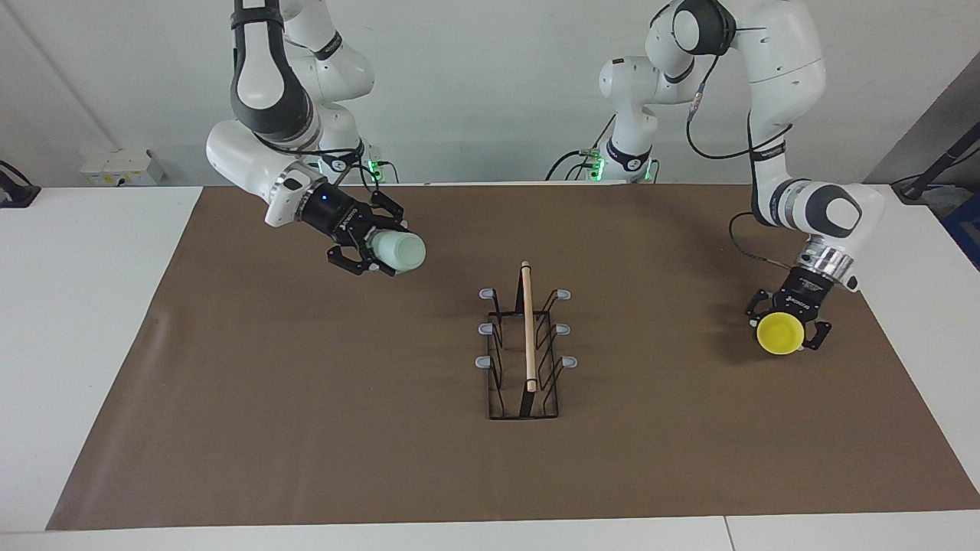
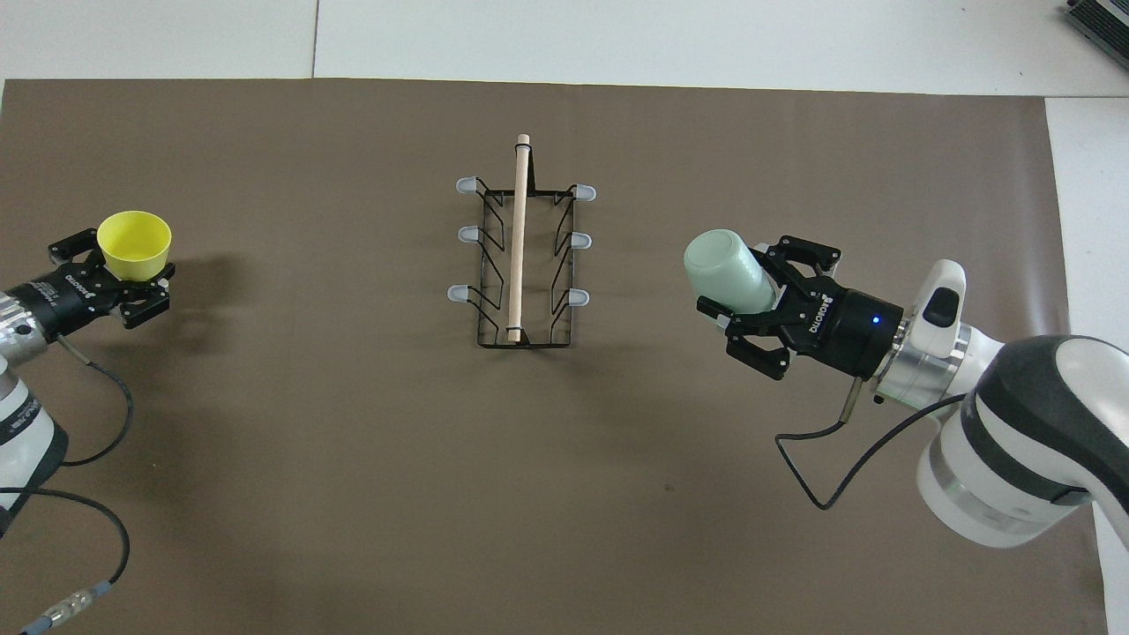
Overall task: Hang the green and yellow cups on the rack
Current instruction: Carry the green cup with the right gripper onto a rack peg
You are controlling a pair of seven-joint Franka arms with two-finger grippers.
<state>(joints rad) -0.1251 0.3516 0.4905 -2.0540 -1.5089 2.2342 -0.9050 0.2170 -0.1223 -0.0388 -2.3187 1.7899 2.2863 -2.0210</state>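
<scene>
The black wire rack [image 1: 527,344] with a wooden rod on top stands at the middle of the brown mat; it also shows in the overhead view [image 2: 520,256]. Its grey-tipped prongs are bare. My right gripper [image 1: 375,249] [image 2: 750,295] is shut on the mint green cup [image 1: 402,252] [image 2: 723,272], held on its side in the air over the mat toward the right arm's end. My left gripper [image 1: 787,325] [image 2: 115,269] is closing on the yellow cup [image 1: 780,334] [image 2: 134,245], low over the mat toward the left arm's end.
The brown mat [image 1: 306,428] covers most of the white table [image 1: 76,306]. A black cable [image 2: 829,459] hangs from the right wrist and another loops from the left wrist [image 2: 97,414]. A dark device [image 2: 1098,22] sits at a table corner.
</scene>
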